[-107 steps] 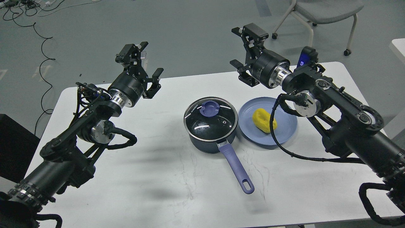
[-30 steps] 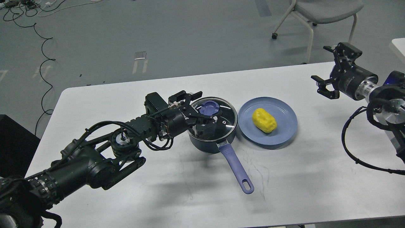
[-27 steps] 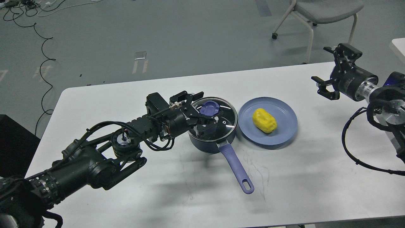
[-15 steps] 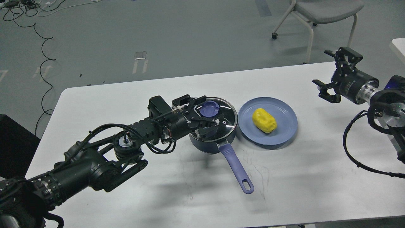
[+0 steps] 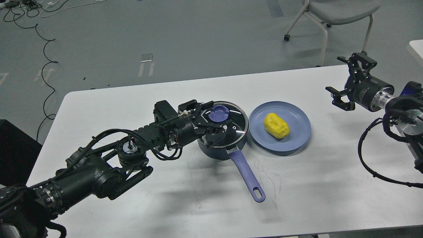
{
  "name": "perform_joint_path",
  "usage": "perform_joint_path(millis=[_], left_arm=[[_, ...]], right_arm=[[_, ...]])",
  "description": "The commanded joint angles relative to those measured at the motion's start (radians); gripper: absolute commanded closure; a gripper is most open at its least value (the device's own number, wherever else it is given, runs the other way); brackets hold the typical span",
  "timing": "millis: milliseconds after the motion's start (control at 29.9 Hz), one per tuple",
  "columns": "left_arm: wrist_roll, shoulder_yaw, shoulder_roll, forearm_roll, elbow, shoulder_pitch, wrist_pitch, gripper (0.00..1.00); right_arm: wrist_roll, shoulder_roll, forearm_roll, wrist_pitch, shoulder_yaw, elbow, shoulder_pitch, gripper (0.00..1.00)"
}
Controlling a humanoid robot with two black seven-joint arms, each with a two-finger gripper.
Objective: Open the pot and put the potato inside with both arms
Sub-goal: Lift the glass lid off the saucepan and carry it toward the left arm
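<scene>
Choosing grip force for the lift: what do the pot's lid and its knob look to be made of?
The lid looks like clear glass with a shiny metal rim: the dark inside shows through and white glints streak it. The knob looks like matte lavender plastic or silicone; which one cannot be told.

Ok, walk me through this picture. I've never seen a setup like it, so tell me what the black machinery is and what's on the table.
You are looking down from the robot's own head. The black jointed things are its two arms. The left gripper sits over the pot's glass lid, its fingers spread around the purple knob; nothing is lifted yet. The right gripper hangs open in the air at the far right, holding nothing. On the white table stand the pot, lid on, and a blue plate carrying the yellow potato.
</scene>
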Motion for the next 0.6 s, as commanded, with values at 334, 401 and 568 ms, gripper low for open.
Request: perform_joint_path(millis=[334,401,568], left_arm=[[0.0,0.0,0.004,-0.003,0.012,0.0,-0.005,0.57],[0.0,0.0,0.004,-0.003,0.012,0.0,-0.005,0.59],[0.0,-0.003,0.009,-0.008,0.009,-0.004,-0.003,0.61]], right_arm=[[0.001,0.0,-0.002,-0.006,0.0,-0.001,-0.002,0.0],[0.001,0.0,-0.002,-0.02,0.0,0.0,-0.002,0.0],[0.001,0.0,-0.002,-0.047,-0.007,0.0,-0.002,0.0]])
